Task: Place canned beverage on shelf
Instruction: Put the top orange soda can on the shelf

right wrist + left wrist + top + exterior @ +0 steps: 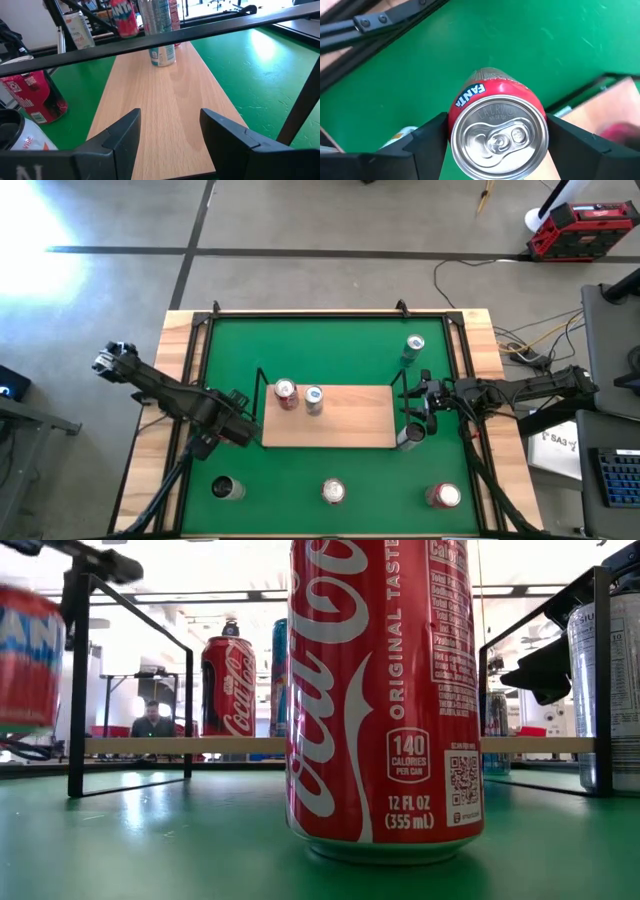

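Note:
My left gripper (240,430) stands just off the left end of the shelf (340,420), a light-wood board in a black wire frame, and is shut on a red Fanta can (497,125). The can also shows lifted at the left of the low view (28,655). A red can (286,392) and a blue-white can (313,400) stand upright on the board's left part. My right gripper (415,415) is open and empty at the shelf's right end (165,125), its fingers pointing along the board. My left gripper pinches the Fanta can's round wall just below its top rim (451,127) between its two fingers (427,137), one on each side. The fingers come from above, slanting down. The can is lifted clear of the green mat, its silver top toward the wrist camera.
A grey can (410,437) stands by the shelf's right end, close to my right gripper, and a teal can (413,350) farther back. A dark can (228,488), a Coca-Cola can (333,492) and a red can (443,496) stand along the near edge. The shelf's black wire ends (78,690) stand upright.

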